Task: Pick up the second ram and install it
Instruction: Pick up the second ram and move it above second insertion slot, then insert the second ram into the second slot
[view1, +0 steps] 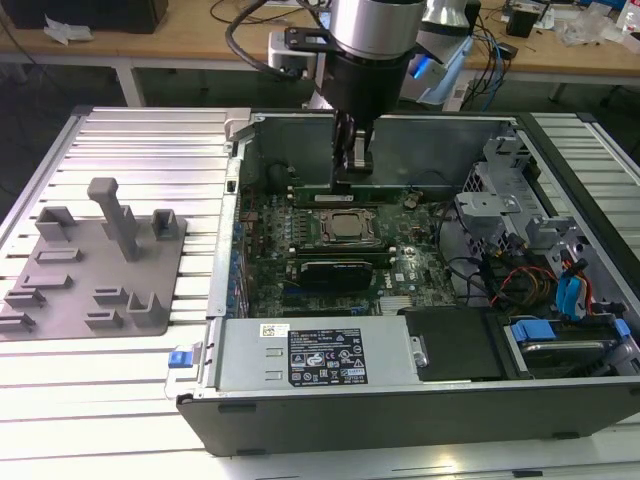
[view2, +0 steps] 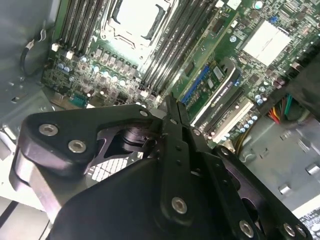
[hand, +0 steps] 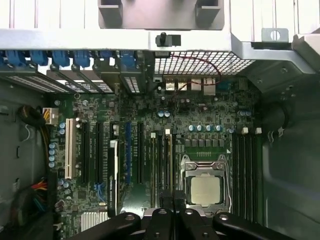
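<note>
narrowed pincer (view1: 352, 172) on second ram (hand: 168, 165) beside cpu (hand: 205, 191); risk of uneven push leaving one end unseated, contacts skewed.

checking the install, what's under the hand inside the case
A green ram stick stands on edge beside the cpu, under the hand. The hand covers its middle, so its seating cannot be seen.

in the exterior view the gripper (view1: 352, 178) covers part of the ram (view1: 405, 192); whether they touch is hidden. in the first wrist view the gripper (hand: 173, 205) is cut off by the edge and hides one end of the slots (hand: 160, 160). the case (view1: 400, 420) runs off the exterior view's right.
</note>
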